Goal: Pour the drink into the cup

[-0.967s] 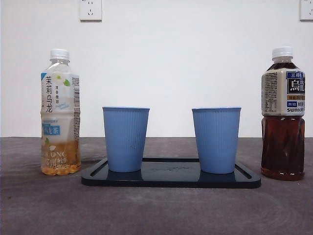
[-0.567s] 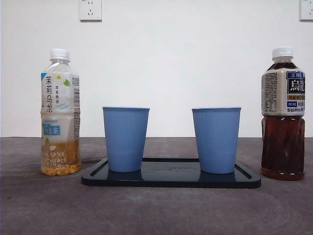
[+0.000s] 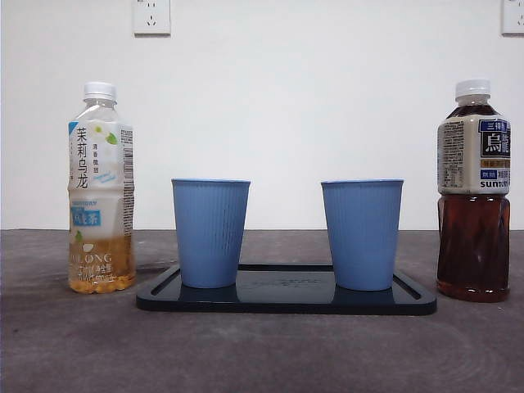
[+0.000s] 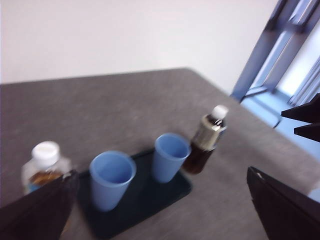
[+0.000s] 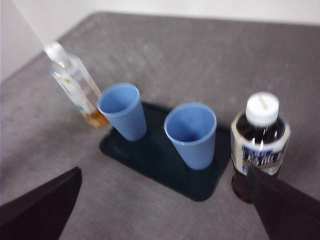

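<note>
A: What stands on the counter?

B: A dark tray in the middle, with two blue ribbed cups on it, both upright and apart from each other. In the front view one cup stands at the tray's left end and the other cup at its right end.

A: And the drinks?

B: Two capped bottles, both upright on the grey counter, off the tray. The jasmine oolong bottle stands beyond the tray's left end; only its lowest part holds pale amber liquid. The dark oolong tea bottle stands beyond the right end, filled high with brown tea. Each has a white cap.

A: Where are the tools?

B: Both are raised above the counter, holding nothing. The left tool looks down over the jasmine oolong bottle, which is nearest to it, with the tray and cups beyond. Its jaws are spread wide. The right tool is nearest the dark tea bottle, and its jaws are spread wide too. Neither shows in the front view.

A: Anything in the cups?

B: From the wrist views their insides look plain blue; I cannot make out any liquid. Both wrist pictures are blurred.
</note>
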Robot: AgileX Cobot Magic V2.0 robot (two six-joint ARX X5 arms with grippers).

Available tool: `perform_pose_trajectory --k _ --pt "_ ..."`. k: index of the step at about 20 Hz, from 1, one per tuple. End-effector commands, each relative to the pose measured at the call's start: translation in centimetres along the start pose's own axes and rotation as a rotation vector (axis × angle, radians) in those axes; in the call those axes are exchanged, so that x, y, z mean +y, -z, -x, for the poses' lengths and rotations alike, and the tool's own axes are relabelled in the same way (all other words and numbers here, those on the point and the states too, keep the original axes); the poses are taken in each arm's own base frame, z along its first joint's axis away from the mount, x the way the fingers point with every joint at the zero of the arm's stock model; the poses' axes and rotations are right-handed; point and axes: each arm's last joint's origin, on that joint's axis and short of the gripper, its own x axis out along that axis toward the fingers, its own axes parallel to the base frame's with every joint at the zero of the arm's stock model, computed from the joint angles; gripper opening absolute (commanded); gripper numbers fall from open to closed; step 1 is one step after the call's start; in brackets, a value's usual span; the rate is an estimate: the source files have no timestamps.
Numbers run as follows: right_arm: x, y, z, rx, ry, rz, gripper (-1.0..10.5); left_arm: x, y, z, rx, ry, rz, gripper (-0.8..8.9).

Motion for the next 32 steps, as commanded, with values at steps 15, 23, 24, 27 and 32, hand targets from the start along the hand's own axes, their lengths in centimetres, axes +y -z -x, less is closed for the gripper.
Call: perform_pose_trajectory --k 15,23,24,27,32 --pt "-5.3 8.3 -9.4 -0.147 0.216 -0.101 5.3 3.2 8.0 -4.2 0.145 -0.066 0.034 5.27" --pt "-6.6 10.1 -12.2 -0.166 0.209 -0.088 5.3 3.0 7.7 -4.0 0.066 -0.057 -0.002 5.26" --pt "-6.7 9.9 -12.5 -0.180 0.206 -0.084 5.3 3.0 7.6 -4.0 0.059 -0.056 -0.005 5.26" --pt "-7.2 9.8 -13.6 -0.194 0.204 -0.079 5.3 3.0 7.6 -4.0 0.058 -0.056 -0.006 5.26" --pt "-8.1 10.0 -15.5 -0.198 0.218 -0.059 5.3 3.0 7.6 -3.9 0.057 -0.056 -0.007 5.26"
